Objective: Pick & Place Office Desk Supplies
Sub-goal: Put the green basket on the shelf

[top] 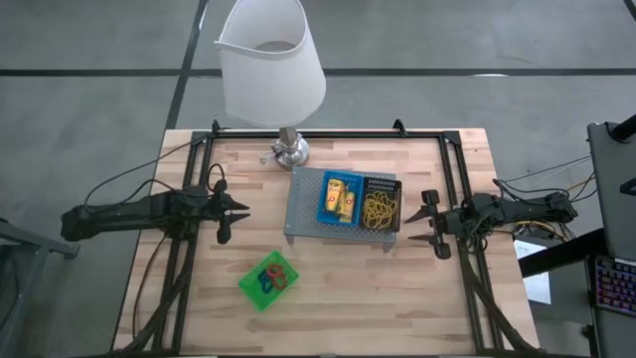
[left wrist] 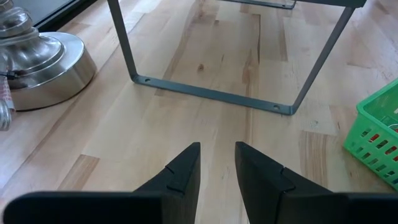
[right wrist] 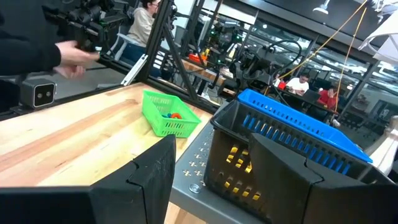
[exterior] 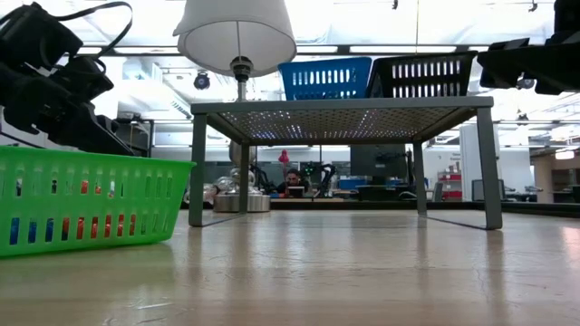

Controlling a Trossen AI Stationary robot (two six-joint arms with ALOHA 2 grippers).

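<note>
Both arms idling at opposite tabletop edges, nothing held.

Left gripper (top: 231,212) is hovering near the left edge, fingers (left wrist: 180,174) slightly apart and empty. Right gripper (top: 429,224) is hanging by the right edge, jaws partly open, just beside the black bin (top: 380,204). Blue bin (top: 341,197) and black bin are sitting side by side on the grey mesh tray (top: 302,211) mid-table; green bin (top: 268,279) is lying toward the front edge. Lamp (top: 270,70) is standing at the back edge.

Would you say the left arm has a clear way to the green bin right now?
Probably yes: the left gripper hangs above bare table, fingers apart and empty, and nothing stands between it and the green bin.
</note>
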